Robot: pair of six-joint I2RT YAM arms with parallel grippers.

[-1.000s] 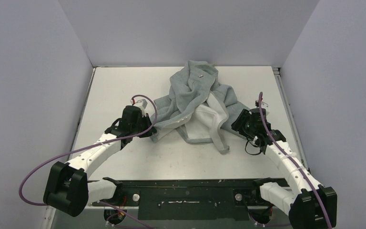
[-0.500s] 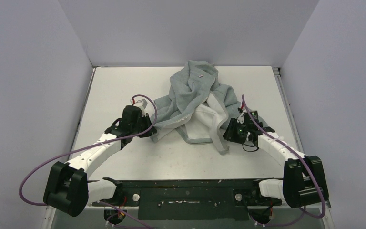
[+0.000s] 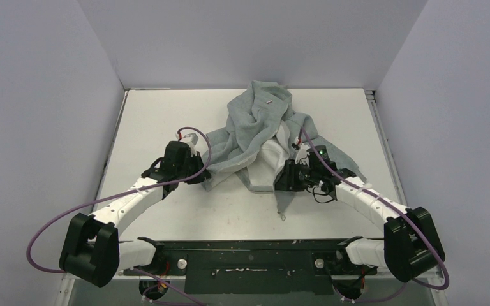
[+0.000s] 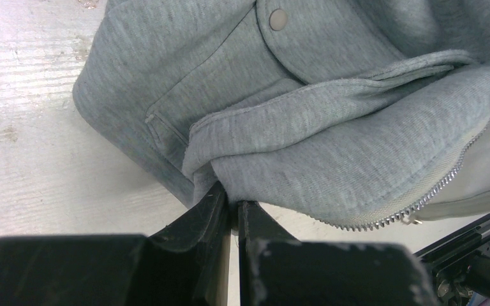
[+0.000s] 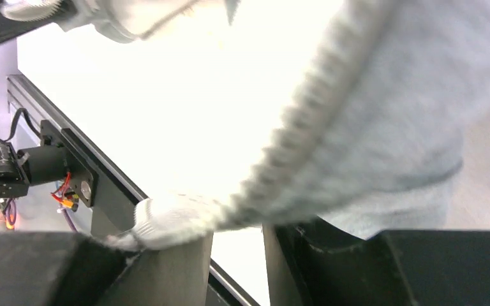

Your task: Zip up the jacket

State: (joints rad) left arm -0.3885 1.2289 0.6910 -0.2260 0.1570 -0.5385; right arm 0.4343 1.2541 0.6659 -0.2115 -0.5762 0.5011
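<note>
The grey jacket (image 3: 261,121) lies crumpled at the middle back of the table, with its pale lining showing. My left gripper (image 3: 199,173) is shut on a fold of the jacket's (image 4: 325,146) lower left edge; in the left wrist view the gripper (image 4: 233,203) pinches the cloth, and the zipper teeth (image 4: 408,204) run off to the right of it. My right gripper (image 3: 281,178) sits at the jacket's front right flap. Its tips (image 5: 236,223) stand a little apart, not closed on the zipper edge, which lies across both fingers. A hem strip (image 3: 282,207) trails toward me.
A black frame rail (image 3: 249,255) runs along the near table edge, also seen in the right wrist view as a rail (image 5: 70,172). Pale walls enclose the table on three sides. Purple cables (image 3: 57,220) loop from both arms.
The right arm has swung left from the jacket's right edge to its middle, dragging the hem and right flap with it, while its jaws narrowed. The left arm has not moved.
</note>
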